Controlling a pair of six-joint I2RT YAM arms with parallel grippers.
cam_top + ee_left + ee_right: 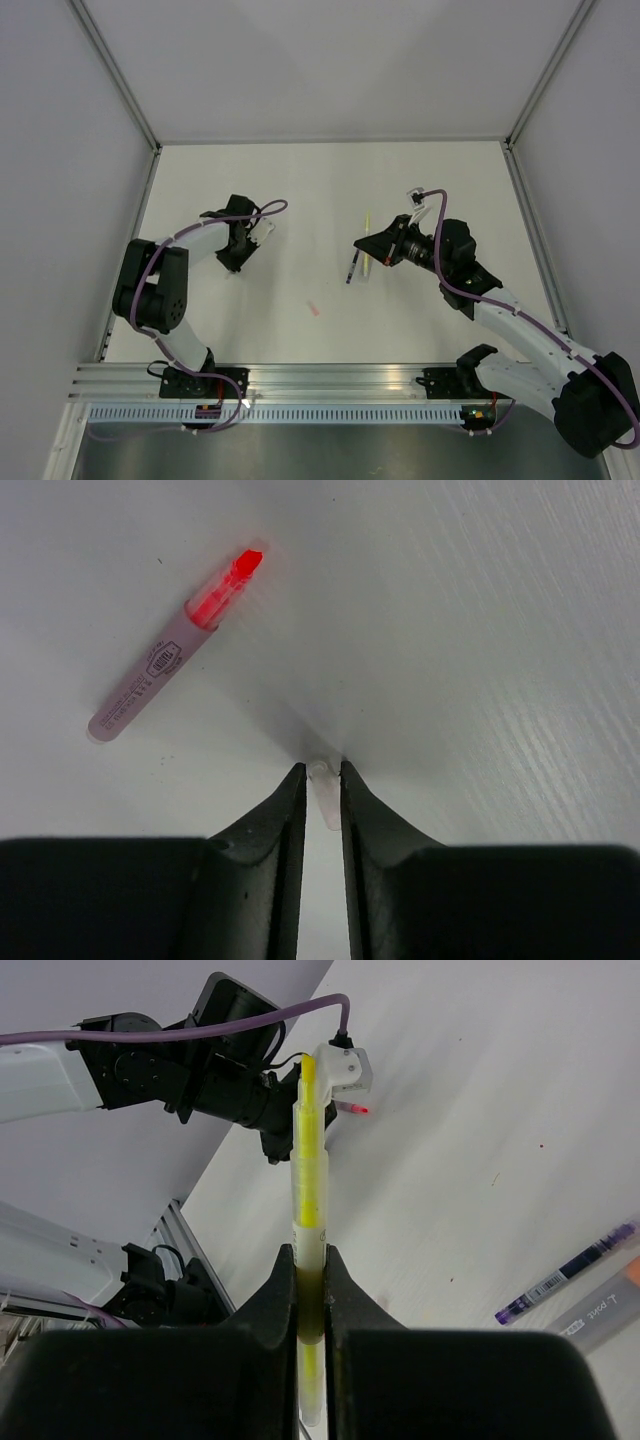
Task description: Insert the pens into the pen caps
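Observation:
My left gripper (320,768) (238,264) points down at the table, part open around a pale pink pen cap (324,792) between its fingertips. A pink pen (172,650) with a bright red-pink tip lies on the table up and left of it. My right gripper (311,1252) (366,250) hovers mid-table, shut on a yellow pen (309,1170) (366,222) whose long end sticks out beyond the jaws. A dark purple pen (565,1275) (350,270) and a grey pen (600,1310) with an orange tip lie side by side on the table under the right gripper.
A small reddish-pink piece (313,309) lies on the table between the arms, nearer the front; it is too small to make out. White walls with metal frame posts (120,80) enclose the table. An aluminium rail (330,378) runs along the near edge.

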